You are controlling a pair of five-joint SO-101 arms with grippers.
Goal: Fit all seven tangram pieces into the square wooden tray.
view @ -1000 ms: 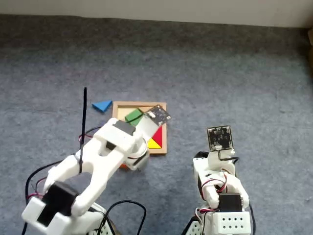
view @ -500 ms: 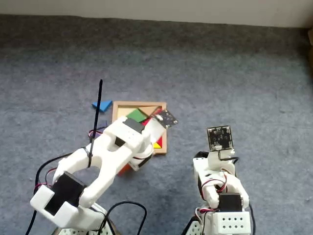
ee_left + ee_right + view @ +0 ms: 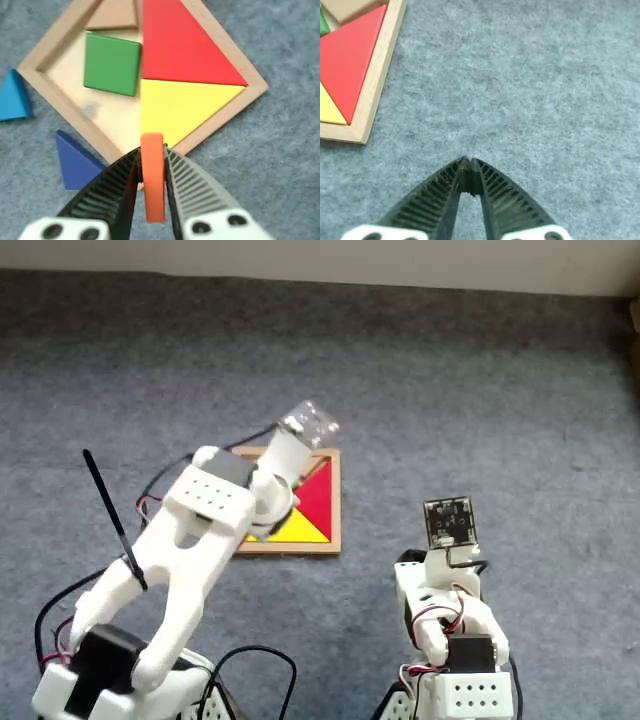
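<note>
**Four in, three to go**

The tray (image 3: 300, 547) sits left of centre in the high view. Inside it: one red triangle (image 3: 185, 45), one yellow triangle (image 3: 180, 110), one green square (image 3: 112, 62) and one tan piece (image 3: 112, 12). One light blue triangle (image 3: 12, 97) and one dark blue triangle (image 3: 75, 160) are lying on the surface just beside the rim. The left tool (image 3: 151, 150) is pinching the orange piece (image 3: 152, 190). The right tool (image 3: 467, 172) is pressed together, holding nothing.

Robotics bench setup; lab or hobby room unclear. Counter (image 3: 500, 390) under grey felt-like cover, pale wall (image 3: 320, 255) behind. Small white left arm (image 3: 190, 540) and right arm (image 3: 450, 625), loose cables (image 3: 258, 651).
</note>
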